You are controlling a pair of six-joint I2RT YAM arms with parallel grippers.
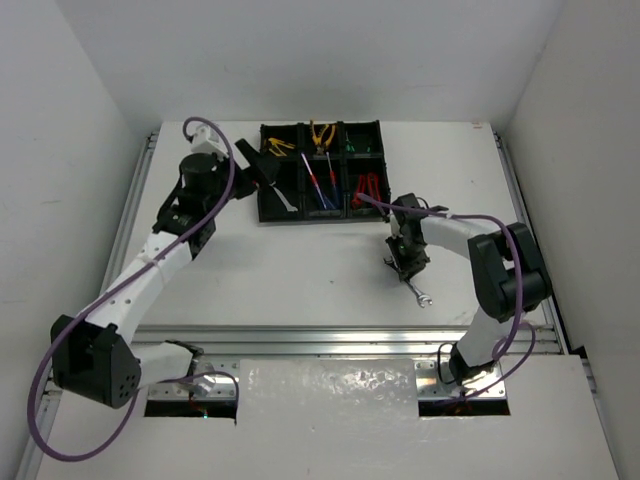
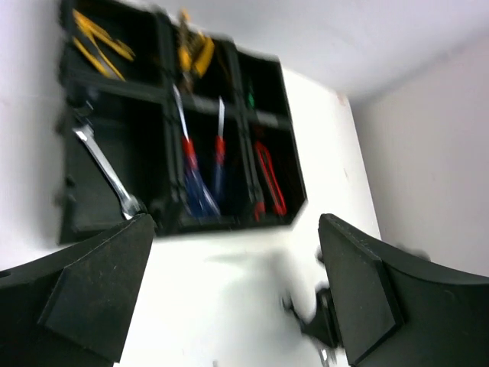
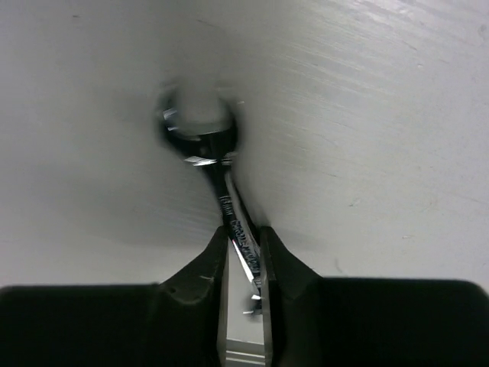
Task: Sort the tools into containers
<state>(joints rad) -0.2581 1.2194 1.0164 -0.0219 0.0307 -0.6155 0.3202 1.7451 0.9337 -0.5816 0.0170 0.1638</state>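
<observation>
- One silver wrench (image 3: 221, 191) is clamped in the right gripper (image 3: 243, 237), right of the table (image 1: 300, 280)'s middle.
- Left gripper (image 2: 235, 229), fingers spread apart, hovers by the black tray (image 1: 300, 218)'s left side.
- That tray sits midway along the far edge.

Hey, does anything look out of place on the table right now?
Only one silver wrench: it is outside the black tray, out on the white table, with the right gripper shut on its shank. The other tools in view sit in the tray's compartments.
</observation>
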